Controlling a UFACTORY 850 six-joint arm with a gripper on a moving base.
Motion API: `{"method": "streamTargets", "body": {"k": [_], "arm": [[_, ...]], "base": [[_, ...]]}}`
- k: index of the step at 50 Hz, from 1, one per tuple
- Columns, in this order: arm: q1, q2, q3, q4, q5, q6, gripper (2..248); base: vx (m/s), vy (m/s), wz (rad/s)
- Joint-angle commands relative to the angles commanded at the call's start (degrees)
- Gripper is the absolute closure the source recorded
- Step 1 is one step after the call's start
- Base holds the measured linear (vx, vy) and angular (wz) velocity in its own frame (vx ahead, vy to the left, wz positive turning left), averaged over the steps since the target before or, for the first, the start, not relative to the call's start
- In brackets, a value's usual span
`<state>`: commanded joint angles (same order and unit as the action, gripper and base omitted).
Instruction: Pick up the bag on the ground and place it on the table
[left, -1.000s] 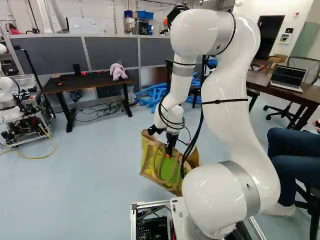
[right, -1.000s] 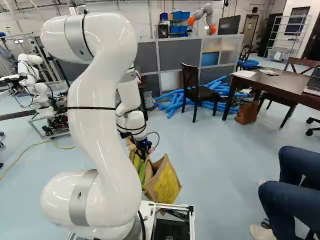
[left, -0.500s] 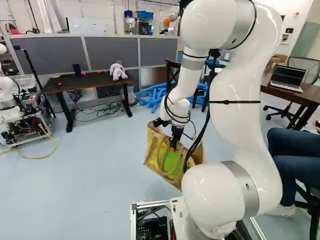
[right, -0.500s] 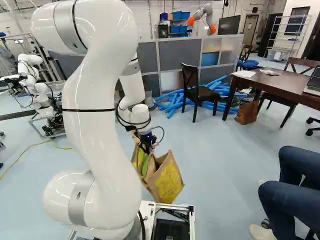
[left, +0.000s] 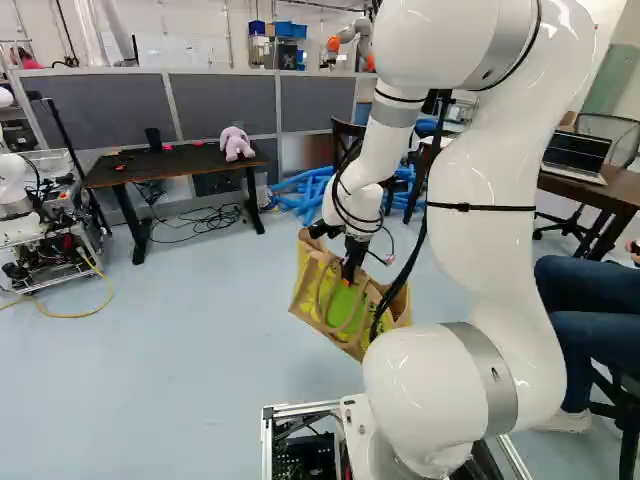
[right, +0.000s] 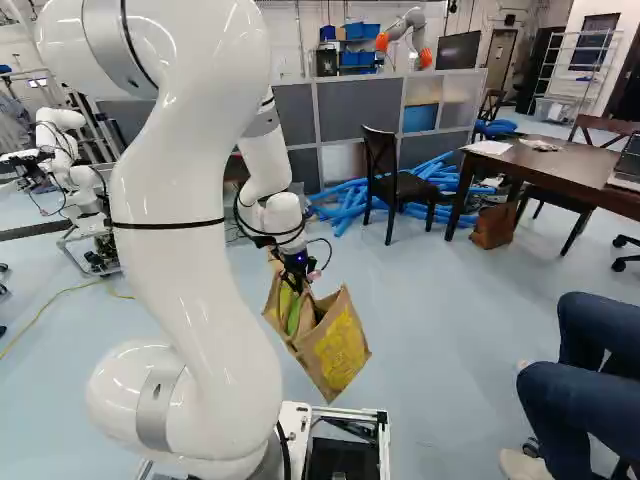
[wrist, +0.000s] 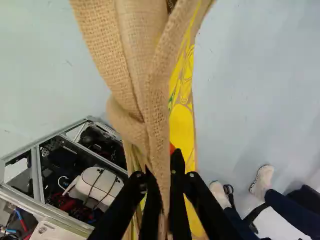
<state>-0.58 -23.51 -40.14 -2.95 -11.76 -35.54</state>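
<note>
Tan burlap is forming the bag (left: 346, 312), which is hanging tilted from the tool (left: 349, 278) near the centre of the left base view and just left of centre in the right base view. Yellow print is covering much of its sides, and a green patch is showing on the side facing the left base view. In the wrist view, the tool (wrist: 164, 175) is pinching a folded strip of the burlap, its two black fingers (wrist: 179, 175) pressing from either side. More of the cloth is stretching out ahead of them, and the metal frame (wrist: 37, 172) of the base is lying beside the bag there. The white arm (left: 480, 210) is arching over from the right of the left base view. At the upper left of that view, a dark desk (left: 205, 160) is carrying a purple plush toy (left: 236, 144). Another desk (right: 560, 175) is standing at the upper right of the right base view, holding papers (right: 490, 147), with a dark chair (right: 401, 187) standing to its left.
</note>
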Motion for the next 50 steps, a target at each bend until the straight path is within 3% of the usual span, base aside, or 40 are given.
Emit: {"method": "streamTargets", "body": {"k": [18,50], "arm": [[0.2,2.1,-2.3,0.0,-5.2,0.0,228],[2.3,5.4,-6.4,0.0,-13.6,0.0,228]], "base": [[0.000,0.000,0.000],[0.000,0.000,0.000]]}}
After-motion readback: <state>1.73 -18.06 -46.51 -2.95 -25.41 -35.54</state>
